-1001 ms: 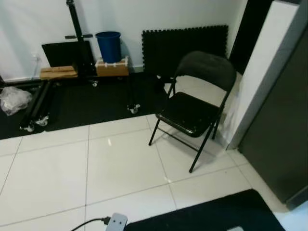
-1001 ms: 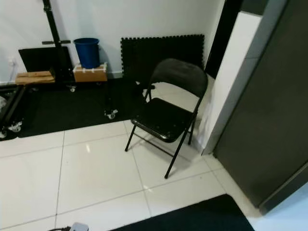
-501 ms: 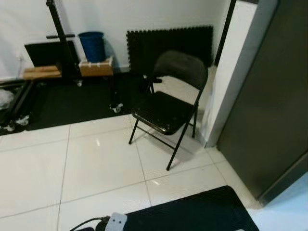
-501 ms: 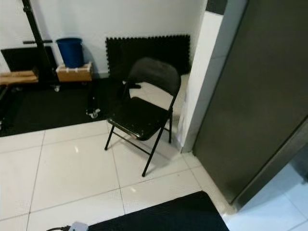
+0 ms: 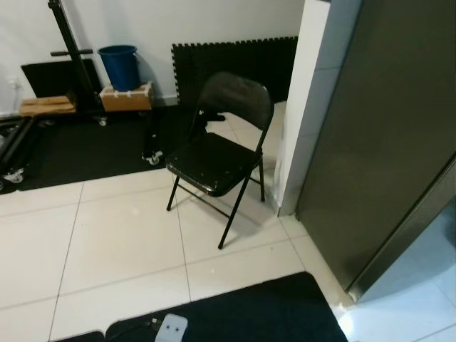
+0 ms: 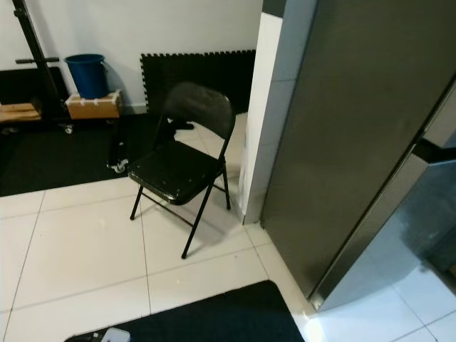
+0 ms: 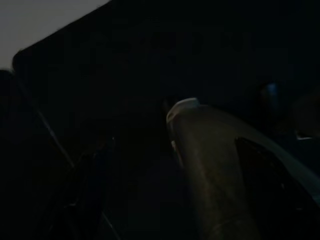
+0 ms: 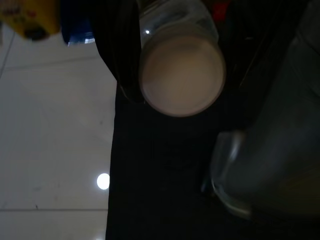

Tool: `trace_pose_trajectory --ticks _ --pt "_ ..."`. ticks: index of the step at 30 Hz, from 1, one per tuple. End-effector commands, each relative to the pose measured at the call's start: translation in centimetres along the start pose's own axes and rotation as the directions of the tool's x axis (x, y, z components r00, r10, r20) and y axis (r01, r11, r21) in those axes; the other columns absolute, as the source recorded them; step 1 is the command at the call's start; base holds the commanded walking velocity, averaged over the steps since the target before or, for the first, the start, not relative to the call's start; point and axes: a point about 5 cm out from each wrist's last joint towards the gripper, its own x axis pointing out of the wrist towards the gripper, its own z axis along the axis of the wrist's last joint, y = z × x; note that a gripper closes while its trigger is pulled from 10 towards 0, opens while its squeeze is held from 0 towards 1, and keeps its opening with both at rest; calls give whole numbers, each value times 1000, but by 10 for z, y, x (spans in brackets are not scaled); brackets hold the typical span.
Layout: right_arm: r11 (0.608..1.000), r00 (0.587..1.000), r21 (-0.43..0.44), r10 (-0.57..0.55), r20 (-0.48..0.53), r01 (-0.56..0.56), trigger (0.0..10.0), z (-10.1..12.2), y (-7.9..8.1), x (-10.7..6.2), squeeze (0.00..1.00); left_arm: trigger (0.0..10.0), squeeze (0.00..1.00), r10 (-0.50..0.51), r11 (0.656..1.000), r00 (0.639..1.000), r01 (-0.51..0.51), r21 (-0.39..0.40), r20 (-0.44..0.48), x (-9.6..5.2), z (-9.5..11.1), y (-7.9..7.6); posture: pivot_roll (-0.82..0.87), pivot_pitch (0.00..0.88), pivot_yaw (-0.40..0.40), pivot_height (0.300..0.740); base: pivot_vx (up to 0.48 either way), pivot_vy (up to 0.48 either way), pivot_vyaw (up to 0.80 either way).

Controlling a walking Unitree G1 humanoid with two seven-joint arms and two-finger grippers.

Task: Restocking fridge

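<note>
The fridge (image 6: 342, 128) is a tall dark grey block at the right, its side toward me. Its glossy front (image 6: 399, 242) shows at the far right edge, with a dark gap (image 6: 434, 151) across it. In the right wrist view my right gripper (image 8: 179, 95) is shut on a clear bottle (image 8: 181, 70) with a whitish base, held over a black mat (image 8: 165, 165). A black finger (image 8: 117, 55) lies along the bottle's side. The left wrist view is very dark, with one pale rounded shape (image 7: 210, 150) to be made out.
A black folding chair (image 5: 221, 153) stands on the white tiles just left of a white pillar (image 5: 310, 100) beside the fridge. A black mat (image 5: 235, 313) lies at my feet. A blue bucket (image 5: 119, 65), foam mats (image 5: 235, 64) and a wheeled stand (image 5: 64, 64) line the far wall.
The head camera has swung to the right: chair and bucket slide left in the picture and the fridge takes up much more of the right side. The things themselves stay put.
</note>
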Motion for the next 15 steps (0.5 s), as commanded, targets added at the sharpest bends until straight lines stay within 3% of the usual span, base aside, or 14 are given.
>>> trace_pose_trajectory --ticks 1,10,15 --pt "1000 1000 4 -1 4 0 10000 1 -1 0 0 10000 0 7 1000 999 -7 1 -41 -1 -10 0 51 0 -15 738 0 0 0" --pt "1000 1000 1 4 1 -4 10000 1 0 0 0 10000 0 12 1000 999 -12 1 -46 -2 -12 1 52 0 -15 738 0 0 0" --pt "1000 1000 -4 6 -4 -6 10000 0 1 0 0 10000 0 15 1000 999 -15 3 -48 -2 -13 2 53 0 -14 738 0 0 -800"
